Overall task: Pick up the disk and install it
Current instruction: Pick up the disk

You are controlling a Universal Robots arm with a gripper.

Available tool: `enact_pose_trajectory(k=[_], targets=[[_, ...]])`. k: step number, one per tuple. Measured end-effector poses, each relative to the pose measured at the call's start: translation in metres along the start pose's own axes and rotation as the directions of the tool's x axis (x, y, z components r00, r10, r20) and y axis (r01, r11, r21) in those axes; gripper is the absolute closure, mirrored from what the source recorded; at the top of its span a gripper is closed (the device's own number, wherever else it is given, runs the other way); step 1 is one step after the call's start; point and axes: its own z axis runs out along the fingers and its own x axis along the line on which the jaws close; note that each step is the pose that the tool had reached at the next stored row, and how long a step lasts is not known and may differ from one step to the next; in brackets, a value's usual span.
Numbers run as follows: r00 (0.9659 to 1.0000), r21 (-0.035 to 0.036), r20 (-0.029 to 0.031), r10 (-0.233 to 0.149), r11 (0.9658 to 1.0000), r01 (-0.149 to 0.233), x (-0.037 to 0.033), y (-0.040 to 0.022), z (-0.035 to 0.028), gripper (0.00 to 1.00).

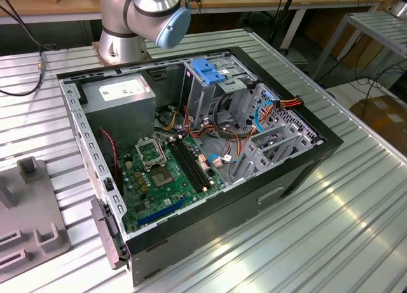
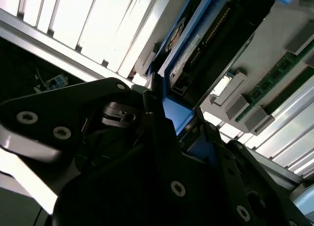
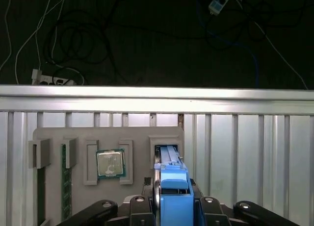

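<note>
**Blue-framed disk [image 3: 174, 187] clamped in the claw [image 3: 174, 201]**

Exterior view: grey holder [image 1: 28, 210] at eight o'clock of the open computer case [image 1: 299, 172]. First wrist view: the disk stands on edge in the holder's slot, processor chip [image 3: 111, 163] beside it. Likely rigid, weighty, shock-sensitive; the frame's edges suit gripping; slot walls crowd it.

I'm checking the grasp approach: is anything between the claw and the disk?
Nothing visible does. In the first wrist view the claw is right at the blue-framed disk, which stands on edge in a slot of the grey holder.
</note>
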Motion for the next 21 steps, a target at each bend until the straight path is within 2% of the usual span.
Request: enact_pose_trajectory(k=[6,15,21], targets=[[1.0000,-0.0007,-0.0005,0.008,1.0000,-0.008,-0.0058,-0.0028,0.0002,0.63],[0.9999,0.0011,0.0004,0.011,0.9999,-0.011,-0.0061,-0.0030,-0.0008,0.63],[0.9999,-0.0005,-0.0010,0.011,0.9999,-0.011,-0.0064,-0.0026,-0.0169,0.63]])
